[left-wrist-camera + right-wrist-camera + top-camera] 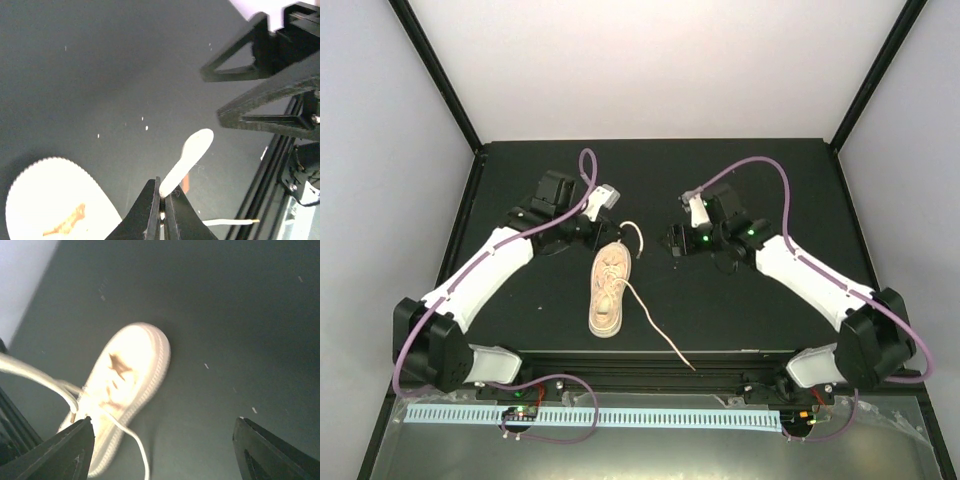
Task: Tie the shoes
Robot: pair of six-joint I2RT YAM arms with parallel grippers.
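**Left claw pinches a lace, right claw stands open beside the sneaker**

The small cream low-top sneaker (608, 295) with a pale ribbed sole stands on its sole in the middle of the black tabletop (750, 310), between the two arms. Its length runs from the far side toward the near edge. It is not tied. One thin off-white lace (656, 331) lies loose across the tabletop to the near edge, and another end makes a small curve just beyond the far end of the sneaker.

The left arm stretches from its base forward and inward, with the wrist near the far end of the sneaker. The left claw (161, 184) is closed on a piece of lace, which stands out flat and blurred from between the tips.

The right arm bends inward from the right. The right claw (164, 422) has its jaws wide apart and holds nothing. It is near the sneaker on its right, not touching it.
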